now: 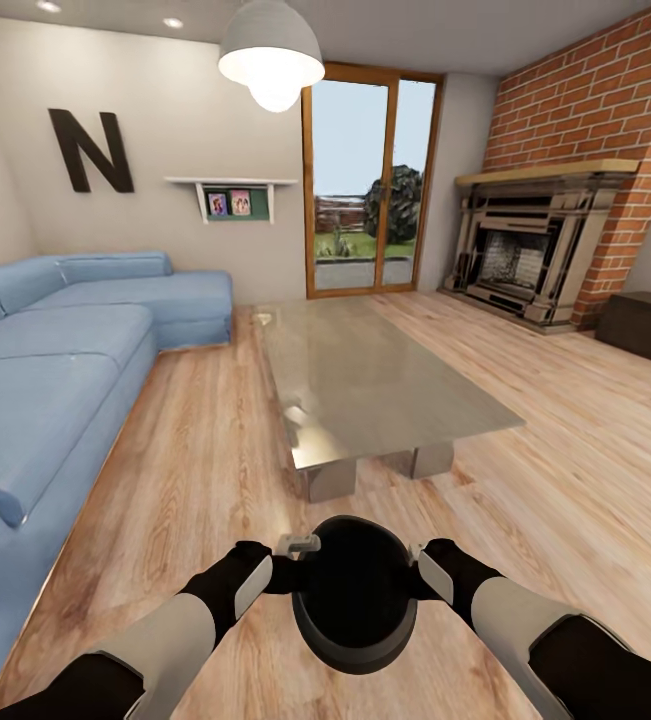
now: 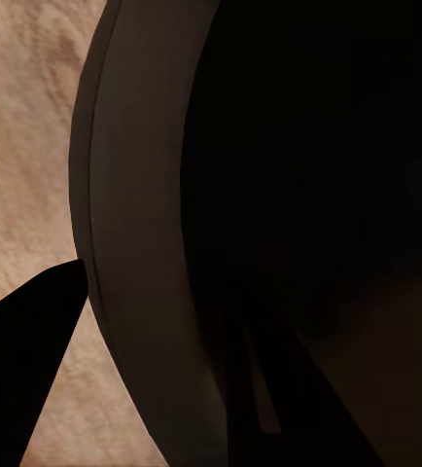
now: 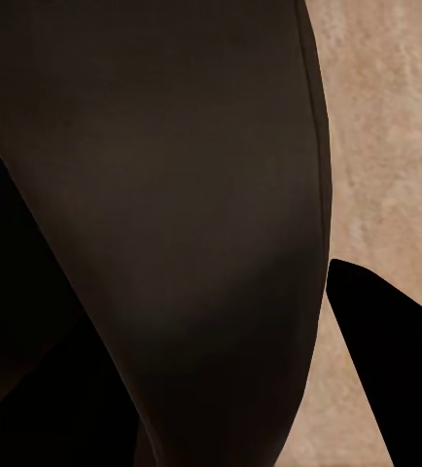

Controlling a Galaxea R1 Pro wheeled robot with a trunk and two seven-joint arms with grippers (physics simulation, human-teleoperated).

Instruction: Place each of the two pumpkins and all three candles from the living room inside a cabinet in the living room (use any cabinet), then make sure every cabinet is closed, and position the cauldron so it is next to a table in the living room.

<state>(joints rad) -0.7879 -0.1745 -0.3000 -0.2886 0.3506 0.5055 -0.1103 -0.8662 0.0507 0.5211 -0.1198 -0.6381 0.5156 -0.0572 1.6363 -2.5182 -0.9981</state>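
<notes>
**Cauldron held between both arms, short of the glass-topped desk**

Head view: a living room with a light wood plank floor [image 1: 585, 470], a blue corner sofa [image 1: 55, 370] along the left, a red brick chimney breast with an ornate grey fireplace [image 1: 530, 250] at the right, and a glazed door [image 1: 370, 180] in the far wall. A dark brown cabinet [image 1: 645, 328] sits low at the right edge, its front shut. The low desk [image 1: 365, 375] with its glossy grey top stands mid-room. Near the robot, the black cauldron [image 1: 355, 600] hangs above the floor, mouth towards the camera, apart from the desk's near end. The left end effector [image 1: 290, 568] meets its left side and the right end effector [image 1: 420, 570] its right side; each looks clamped on the rim.

Left wrist view: the cauldron's greyish rim [image 2: 123, 243] curves across, the dark inside beyond it, with one black finger [image 2: 26, 360] outside over the floor and another seen dimly inside.

Right wrist view: the cauldron's wall [image 3: 192, 224] sits close, a black finger [image 3: 396, 360] outside it against the floor planks.
</notes>
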